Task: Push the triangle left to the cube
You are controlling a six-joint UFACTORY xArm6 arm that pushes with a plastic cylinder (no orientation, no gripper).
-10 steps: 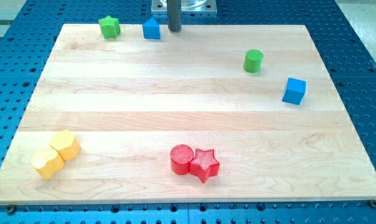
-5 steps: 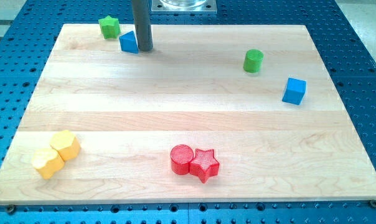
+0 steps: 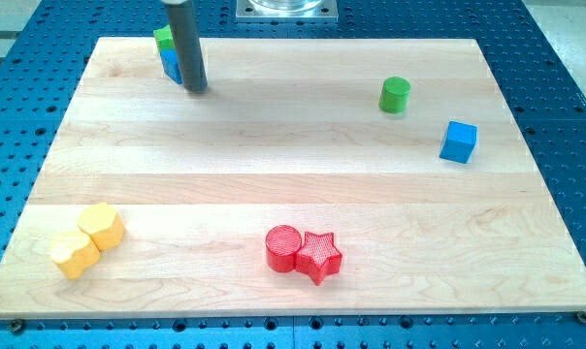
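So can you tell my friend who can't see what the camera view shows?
My tip is touching the small blue triangle block, which sits against the green star block at the wooden board's top left. Elsewhere lie a green cylinder, blue cube, two red blocks and two yellow blocks.

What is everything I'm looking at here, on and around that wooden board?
Wooden board: one, pale wood, fills most of the view.
Blue perforated table: one, around the board.
Green block: one, top left corner, mostly hidden by the rod; shape unclear.
Blue triangle: one, just below the green block, partly hidden.
Green cylinder: one, upper right.
Blue cube: one, right side, below the green cylinder.
Yellow blocks: two, touching, bottom left.
Red cylinder: one, bottom centre.
Red star: one, touching the red cylinder's right.
Metal mount: one, top edge.
My tip: one dark rod, at the blue triangle's right.
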